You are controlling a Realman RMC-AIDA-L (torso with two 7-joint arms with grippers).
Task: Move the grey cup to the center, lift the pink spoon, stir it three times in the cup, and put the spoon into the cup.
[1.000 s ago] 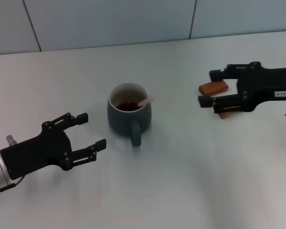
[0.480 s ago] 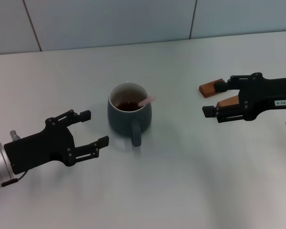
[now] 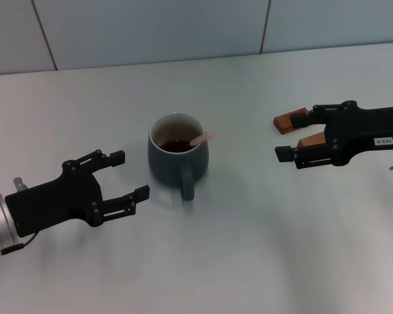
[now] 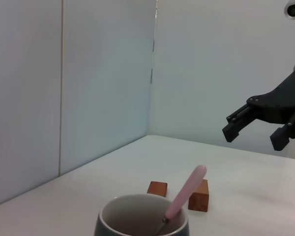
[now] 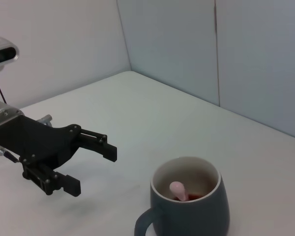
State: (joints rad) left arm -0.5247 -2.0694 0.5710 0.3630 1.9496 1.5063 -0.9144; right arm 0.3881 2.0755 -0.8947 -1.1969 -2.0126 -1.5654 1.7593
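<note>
Left end effector (image 3: 130, 175) hovered low over the desk (image 3: 249, 248) just to the left of the grey cup (image 3: 177, 157), fingers spread wide and gripping nothing. At the middle of the desk stood the cup, handle toward the robot, with the pink spoon (image 3: 200, 138) resting inside it, bowl down in the dark liquid and handle leaning on the right rim. Off to the right, the right end effector (image 3: 285, 137) hung open and empty beside two brown wooden blocks (image 3: 293, 120).

Probably a lab, bare white table (image 3: 249, 248), plain panelled walls (image 3: 150, 29)
</note>
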